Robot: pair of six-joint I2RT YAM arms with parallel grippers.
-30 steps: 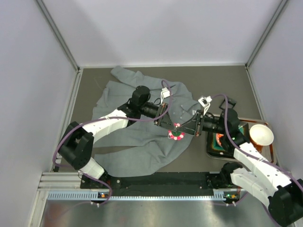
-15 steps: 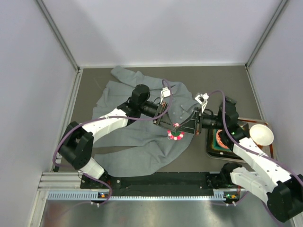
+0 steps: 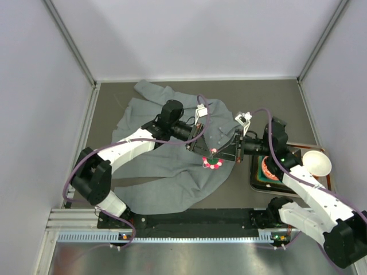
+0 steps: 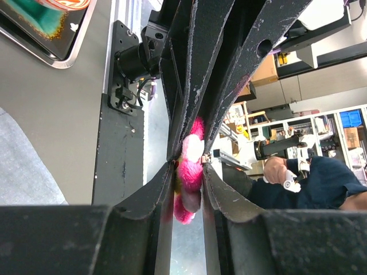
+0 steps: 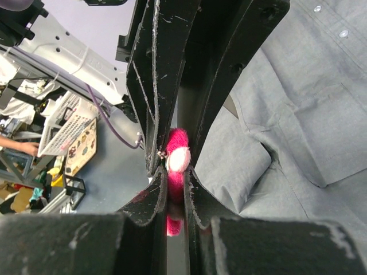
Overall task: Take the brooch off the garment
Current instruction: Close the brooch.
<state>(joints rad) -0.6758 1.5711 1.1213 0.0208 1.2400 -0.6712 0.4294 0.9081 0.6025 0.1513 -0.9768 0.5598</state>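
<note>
Our grey shirt [image 3: 155,166] sprawls across mid-frame. At centre the left gripper [image 3: 204,153] and right gripper [image 3: 222,156] meet, both nearly closed, pinching the pink brooch [image 3: 214,164] over the cloth. We judge unpinning is in hand; next, 1 gripper must pull it free.

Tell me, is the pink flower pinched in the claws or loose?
Pinched. The brooch is squeezed between the fingers of both the left claw and the right claw.
</note>
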